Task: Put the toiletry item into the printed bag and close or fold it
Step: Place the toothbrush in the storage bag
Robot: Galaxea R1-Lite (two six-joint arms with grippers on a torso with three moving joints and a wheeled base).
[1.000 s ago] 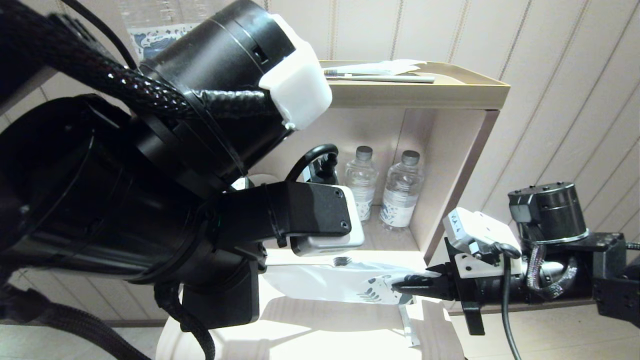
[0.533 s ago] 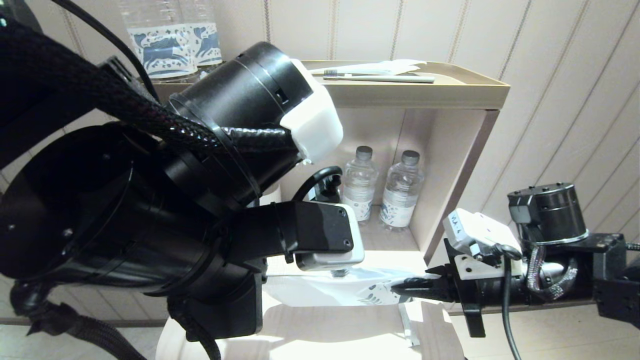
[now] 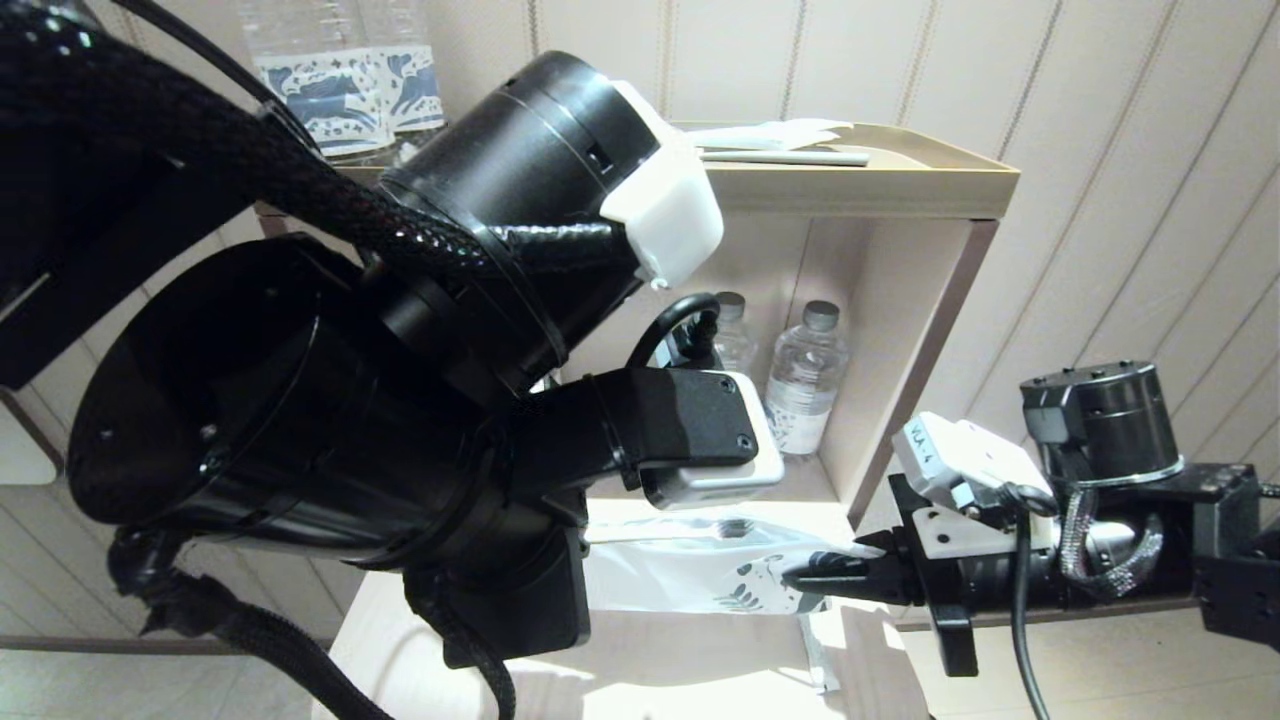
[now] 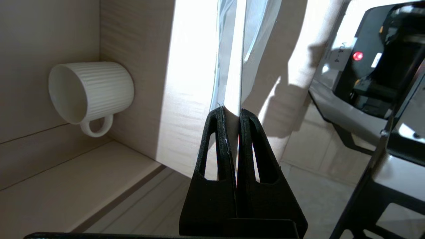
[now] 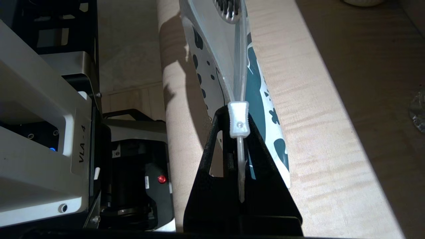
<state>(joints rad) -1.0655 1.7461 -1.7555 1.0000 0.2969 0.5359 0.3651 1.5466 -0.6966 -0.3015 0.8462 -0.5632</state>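
Note:
The printed bag [image 3: 700,580] hangs flat in front of the shelf, white with teal leaves [image 5: 257,96]. My right gripper [image 3: 800,578] is shut on the bag's zip edge, right behind the white slider [image 5: 238,119]. My left gripper [image 4: 231,111] is shut on the handle of the white toothbrush [image 4: 235,66], which runs away from it into the bag [image 4: 257,26]. The greyish bristles [image 3: 735,524] show at the bag's top edge, between its two walls [image 5: 229,8]. In the head view the left wrist hides the left fingers.
Two water bottles [image 3: 800,390] stand in the open shelf behind the bag. A white ribbed mug [image 4: 89,93] sits in the shelf corner. Another toothbrush and a white wrapper [image 3: 790,156] lie on the top tray [image 3: 900,185]. More bottles [image 3: 340,80] stand at the upper left.
My left arm has moved right toward the right gripper, carrying the toothbrush head further right along the bag. The right gripper has kept its hold and barely moved.

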